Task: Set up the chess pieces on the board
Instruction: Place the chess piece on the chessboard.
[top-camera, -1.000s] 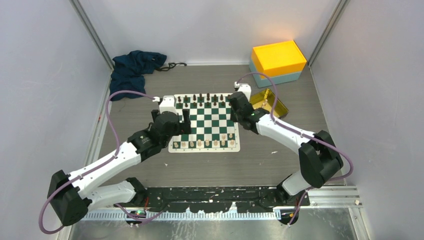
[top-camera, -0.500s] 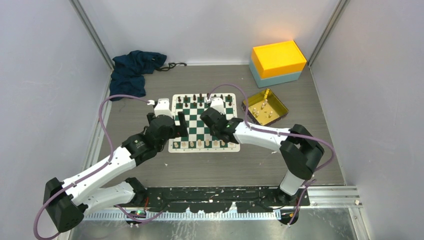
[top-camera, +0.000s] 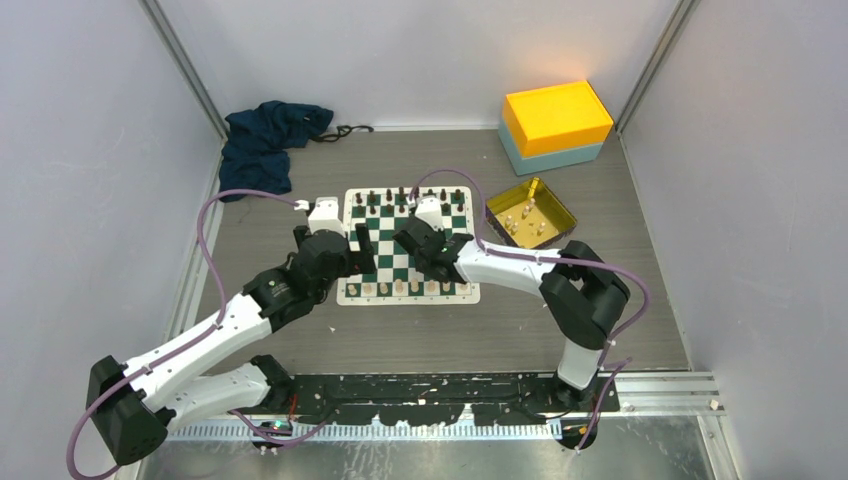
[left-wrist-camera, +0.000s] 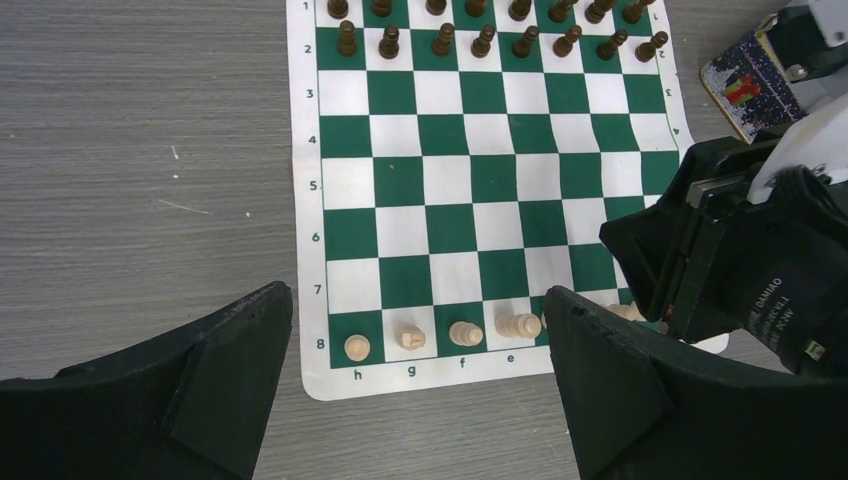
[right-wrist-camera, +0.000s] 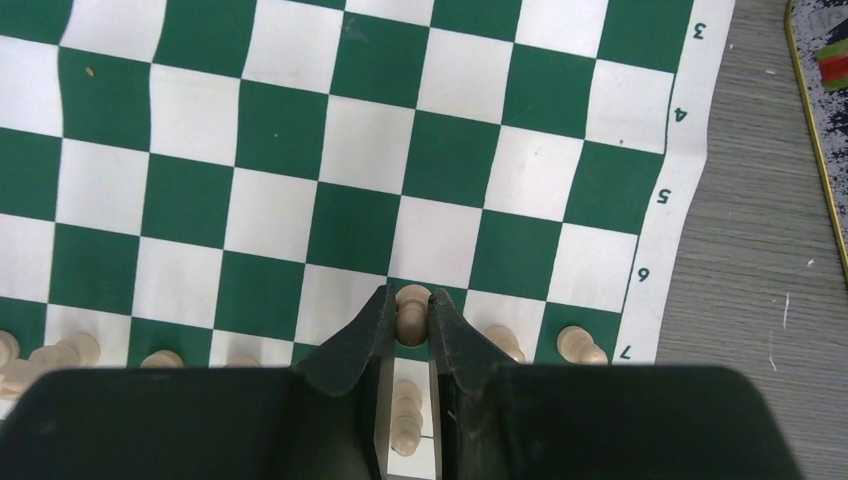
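Your right gripper (right-wrist-camera: 410, 312) has swung down toward the board's (right-wrist-camera: 300, 150) near side, clenched on a cream pawn (right-wrist-camera: 411, 297) at row 7, left gripper (left-wrist-camera: 415, 305) hanging wide open, so one more's nearly placed.

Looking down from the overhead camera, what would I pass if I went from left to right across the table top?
crumpled blue cloth → chessboard → gold tray. The robot's hands and the yellow box overlap these, so they are left out.

Cream chess pieces (left-wrist-camera: 465, 333) line row 8 and part of row 7 of flat green-white board (left-wrist-camera: 450, 180).
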